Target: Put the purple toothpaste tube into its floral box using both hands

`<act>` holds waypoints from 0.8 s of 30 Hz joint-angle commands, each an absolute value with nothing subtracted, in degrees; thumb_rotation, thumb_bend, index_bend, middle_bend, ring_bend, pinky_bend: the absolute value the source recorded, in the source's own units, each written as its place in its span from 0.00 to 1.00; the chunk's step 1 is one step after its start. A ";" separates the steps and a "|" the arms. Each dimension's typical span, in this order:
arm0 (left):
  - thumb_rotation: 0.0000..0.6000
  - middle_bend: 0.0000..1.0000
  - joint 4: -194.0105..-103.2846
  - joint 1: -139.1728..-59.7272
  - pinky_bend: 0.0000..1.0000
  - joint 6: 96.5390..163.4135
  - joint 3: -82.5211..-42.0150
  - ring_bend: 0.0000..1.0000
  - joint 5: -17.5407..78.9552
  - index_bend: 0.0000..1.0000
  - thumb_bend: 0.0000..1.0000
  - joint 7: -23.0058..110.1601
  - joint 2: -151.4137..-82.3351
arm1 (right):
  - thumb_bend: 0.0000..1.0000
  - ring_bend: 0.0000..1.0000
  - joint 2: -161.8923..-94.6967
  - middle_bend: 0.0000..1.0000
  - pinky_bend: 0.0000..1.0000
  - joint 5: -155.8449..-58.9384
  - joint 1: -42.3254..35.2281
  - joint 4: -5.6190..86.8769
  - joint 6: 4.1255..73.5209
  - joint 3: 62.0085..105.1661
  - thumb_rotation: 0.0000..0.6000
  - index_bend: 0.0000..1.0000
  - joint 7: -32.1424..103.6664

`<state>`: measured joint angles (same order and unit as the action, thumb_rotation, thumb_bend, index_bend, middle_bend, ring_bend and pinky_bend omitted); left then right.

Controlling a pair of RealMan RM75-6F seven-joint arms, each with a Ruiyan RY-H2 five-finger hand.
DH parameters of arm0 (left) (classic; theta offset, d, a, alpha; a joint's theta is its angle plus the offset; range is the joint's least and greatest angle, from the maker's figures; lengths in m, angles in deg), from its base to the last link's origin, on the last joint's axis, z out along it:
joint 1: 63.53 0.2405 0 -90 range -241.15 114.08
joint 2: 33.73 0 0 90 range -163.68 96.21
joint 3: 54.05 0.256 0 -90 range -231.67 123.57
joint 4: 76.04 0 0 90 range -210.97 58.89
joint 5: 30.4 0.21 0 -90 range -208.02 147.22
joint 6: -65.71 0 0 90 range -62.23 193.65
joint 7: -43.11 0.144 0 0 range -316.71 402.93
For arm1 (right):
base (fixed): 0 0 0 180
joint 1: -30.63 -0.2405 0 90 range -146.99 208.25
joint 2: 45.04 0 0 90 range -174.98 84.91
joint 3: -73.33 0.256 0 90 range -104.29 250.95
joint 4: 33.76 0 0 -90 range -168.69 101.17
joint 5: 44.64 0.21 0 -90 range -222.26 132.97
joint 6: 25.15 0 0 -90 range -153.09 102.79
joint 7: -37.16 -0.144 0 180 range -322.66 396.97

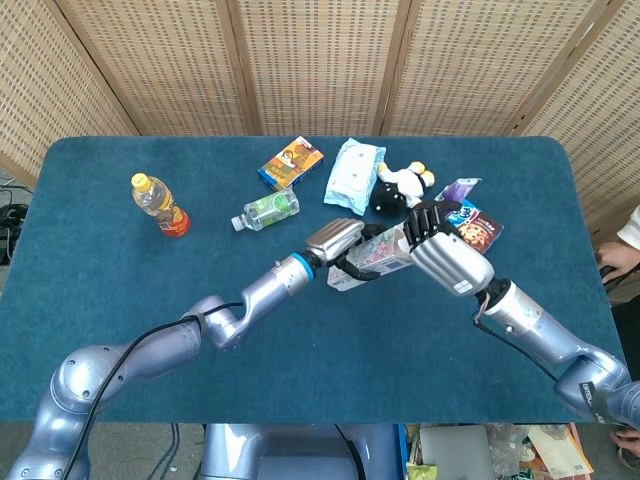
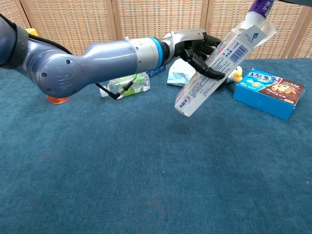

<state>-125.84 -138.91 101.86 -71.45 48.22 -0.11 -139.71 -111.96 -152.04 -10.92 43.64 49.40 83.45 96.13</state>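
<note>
Alignment of tube to box mouth is the governing relation at this moment. Left hand (image 2: pixel 197 46) holds the floral box (image 2: pixel 219 66) clear of the desk (image 2: pixel 146 175), fingers (image 2: pixel 207 72) wrapped around its mid-section. In the chest view the box's long axis is tilted, closed end low and toward the camera, open end with its flaps raised up and to the right.

Right hand (image 1: pixel 445 255) is seen from the back in the head view, fingers (image 1: pixel 425 213) curled about the purple toothpaste tube (image 2: pixel 258 9). The tube's flat tail projects beyond that hand (image 1: pixel 458 187). In the chest view only the tube's white shoulder and a strip of purple body show at the top edge; the right hand itself is out of that frame.

The tube's nose sits at the box's open flaps, touching or just above them; whether it has entered the mouth cannot be told. Its axis appears to run roughly in line with the box, steeper if anything.

Judgement: insertion stage, not yet complete. The next move calls for the right hand to drive the tube down along the box's axis while the left hand steadies the box. A flap folding inward could block entry.

Bystanding items: blue cookie box (image 2: pixel 269 92), plush toy (image 1: pixel 402 187), water bottle (image 1: pixel 266 209).
</note>
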 commanded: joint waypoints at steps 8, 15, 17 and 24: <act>1.00 0.54 -127.72 -139.68 0.55 100.32 -73.19 0.49 46.50 0.58 0.39 -1.44 -139.23 | 0.77 0.55 -112.63 0.64 0.56 -155.28 -10.26 42.71 50.78 82.78 1.00 0.69 101.51; 1.00 0.55 -130.03 -140.06 0.55 99.86 -75.28 0.49 44.36 0.59 0.39 -1.79 -139.08 | 0.77 0.54 -113.36 0.58 0.55 -155.65 -8.53 43.84 50.79 82.27 1.00 0.67 106.21; 1.00 0.55 -130.12 -139.90 0.55 100.57 -76.27 0.49 43.41 0.59 0.39 -2.20 -139.61 | 0.77 0.50 -113.78 0.49 0.51 -154.82 -7.64 44.27 51.67 82.77 1.00 0.55 106.99; 1.00 0.55 -128.67 -139.85 0.55 102.80 -77.69 0.49 42.45 0.60 0.39 -2.06 -141.60 | 0.13 0.01 -115.76 0.00 0.05 -150.50 -4.04 47.39 54.84 85.35 1.00 0.00 112.83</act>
